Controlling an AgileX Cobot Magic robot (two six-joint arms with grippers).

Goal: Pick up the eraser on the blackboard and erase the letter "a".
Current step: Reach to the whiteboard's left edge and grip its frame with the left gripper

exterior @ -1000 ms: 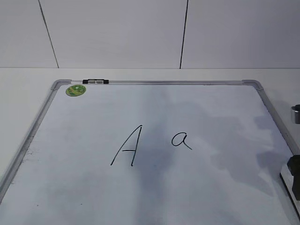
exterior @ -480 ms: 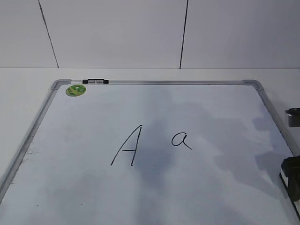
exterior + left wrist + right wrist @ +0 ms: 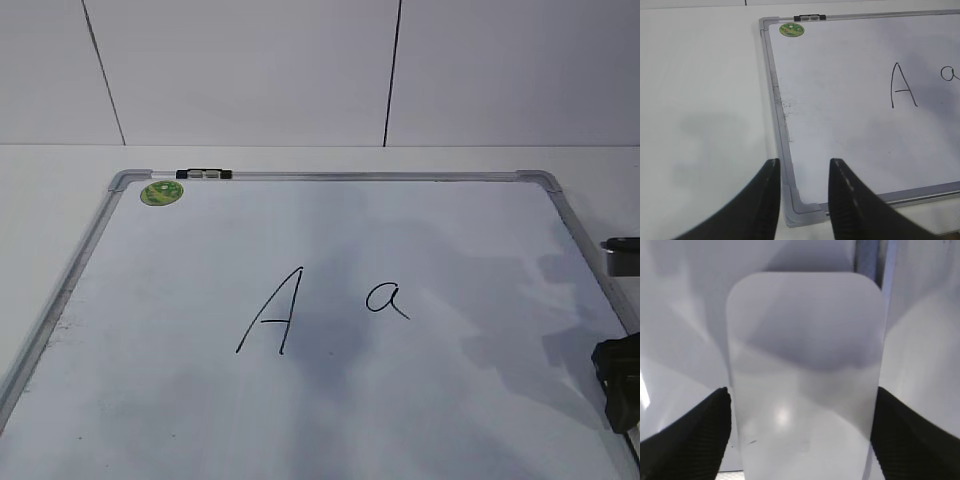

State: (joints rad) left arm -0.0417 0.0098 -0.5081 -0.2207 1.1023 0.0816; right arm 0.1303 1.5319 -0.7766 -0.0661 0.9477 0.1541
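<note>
The blackboard [image 3: 450, 240] is a white dry-erase board lying flat, with a tall "A" [image 3: 272, 312] and the small letter "a" [image 3: 386, 298] beside it. The eraser [image 3: 805, 355], a white rounded block, fills the right wrist view. My right gripper [image 3: 802, 400] has a black finger against each long side of it. In the exterior view this gripper [image 3: 620, 385] is at the board's right edge and hides the eraser. My left gripper [image 3: 802, 167] is open and empty above the board's near left corner [image 3: 805, 207]. The board [image 3: 840, 75] also shows there.
A round green sticker [image 3: 161, 193] and a small black-and-white clip [image 3: 204, 174] sit at the board's far left corner. The silver frame [image 3: 60, 290] rims the board. White table [image 3: 700, 100] lies left of it, and a tiled wall stands behind.
At the right edge of the exterior view my right gripper has sunk lower and now covers the white sliver of eraser seen earlier. The left arm and the letters have not moved.
</note>
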